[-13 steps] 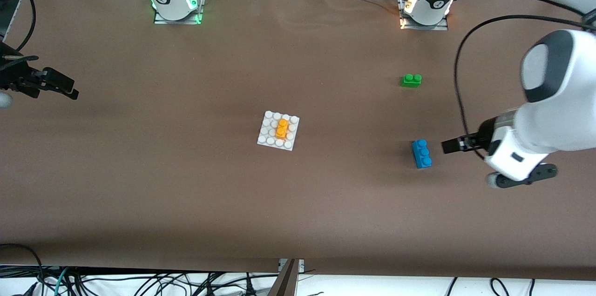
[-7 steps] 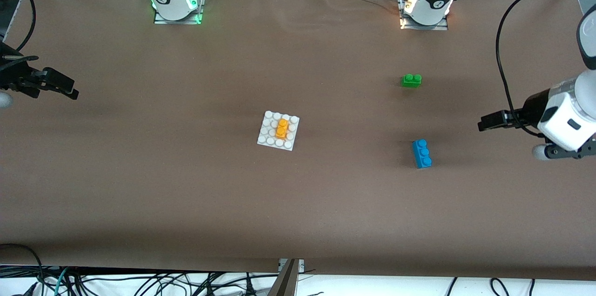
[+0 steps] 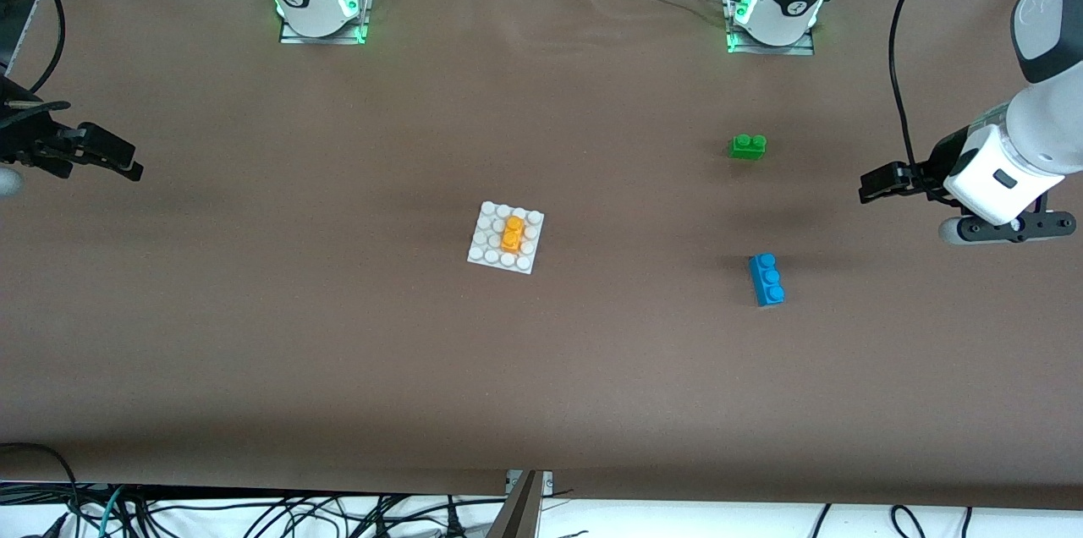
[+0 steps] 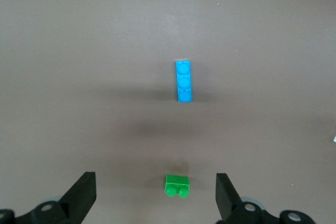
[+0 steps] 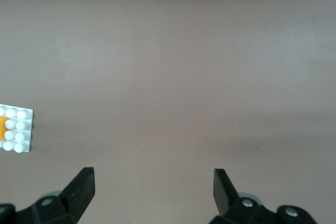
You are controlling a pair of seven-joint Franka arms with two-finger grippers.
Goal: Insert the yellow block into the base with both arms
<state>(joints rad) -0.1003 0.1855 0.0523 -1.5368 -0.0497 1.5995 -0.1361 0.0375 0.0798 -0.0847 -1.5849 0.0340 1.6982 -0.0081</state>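
The yellow block [image 3: 511, 234] sits pressed among the studs in the middle of the white base [image 3: 481, 253], at the table's centre. The base's edge with a sliver of the block [image 5: 2, 127] shows in the right wrist view [image 5: 26, 129]. My left gripper [image 3: 875, 184] is open and empty, up over bare table at the left arm's end; its wrist view shows its wide-apart fingers [image 4: 84, 195]. My right gripper [image 3: 118, 159] is open and empty, over the table's edge at the right arm's end.
A green two-stud brick [image 3: 748, 146] lies toward the left arm's end, also seen in the left wrist view [image 4: 177, 185]. A blue three-stud brick [image 3: 766, 279] lies nearer the front camera than it [image 4: 184, 81]. Cables hang along the front table edge.
My left arm has swung away from the blue brick toward the left arm's end of the table and risen. The right arm, the bricks and the base have not moved.
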